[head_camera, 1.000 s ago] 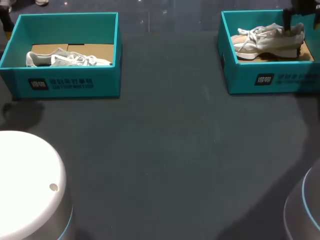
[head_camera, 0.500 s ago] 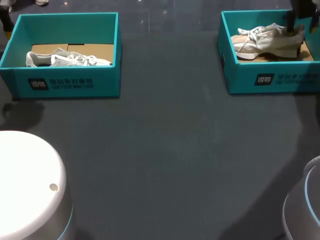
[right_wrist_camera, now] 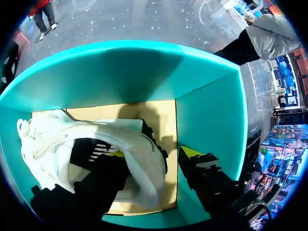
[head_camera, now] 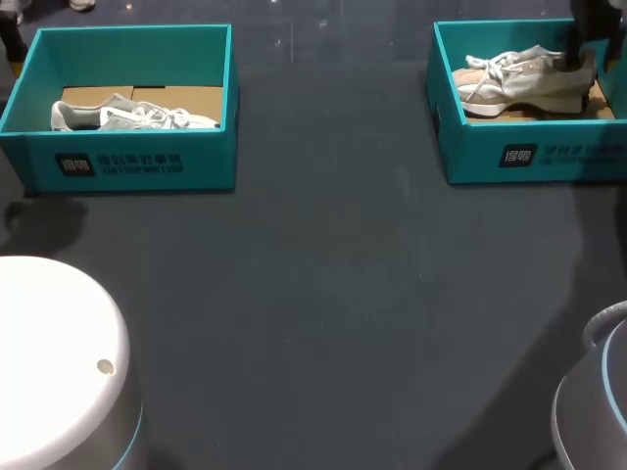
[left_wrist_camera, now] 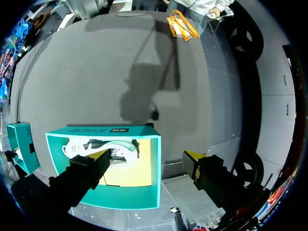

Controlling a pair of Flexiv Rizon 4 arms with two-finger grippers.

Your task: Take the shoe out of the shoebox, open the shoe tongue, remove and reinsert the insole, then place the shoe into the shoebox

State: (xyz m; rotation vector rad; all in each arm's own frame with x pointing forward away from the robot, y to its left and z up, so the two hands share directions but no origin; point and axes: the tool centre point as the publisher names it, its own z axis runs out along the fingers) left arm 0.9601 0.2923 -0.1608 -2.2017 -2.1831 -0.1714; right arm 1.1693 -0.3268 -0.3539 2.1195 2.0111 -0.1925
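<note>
Two teal shoeboxes stand at the table's far side. In the right shoebox [head_camera: 509, 152] lies a beige and white shoe [head_camera: 524, 80] with its heel to the right. My right gripper [head_camera: 580, 54] reaches down into that box [right_wrist_camera: 207, 110] at the heel. One yellow-tipped finger is inside the shoe [right_wrist_camera: 96, 144] and the other is outside the heel. The heel wall stands between them, and a thin gap shows at the outer finger [right_wrist_camera: 190, 153]. My left gripper [left_wrist_camera: 147, 155] hangs open high above the left shoebox [left_wrist_camera: 110, 131], which holds a grey and white shoe [left_wrist_camera: 101, 149].
The left shoebox [head_camera: 137, 162] and its shoe [head_camera: 132, 116] sit at the far left. The white arm bases rise at the near left [head_camera: 59, 362] and near right [head_camera: 598, 392]. Dark tabletop [head_camera: 323, 274] spreads between the boxes.
My right gripper's fingers have drawn closer together around the shoe's heel, and it has shifted slightly to the right. The left arm and both boxes have stayed put.
</note>
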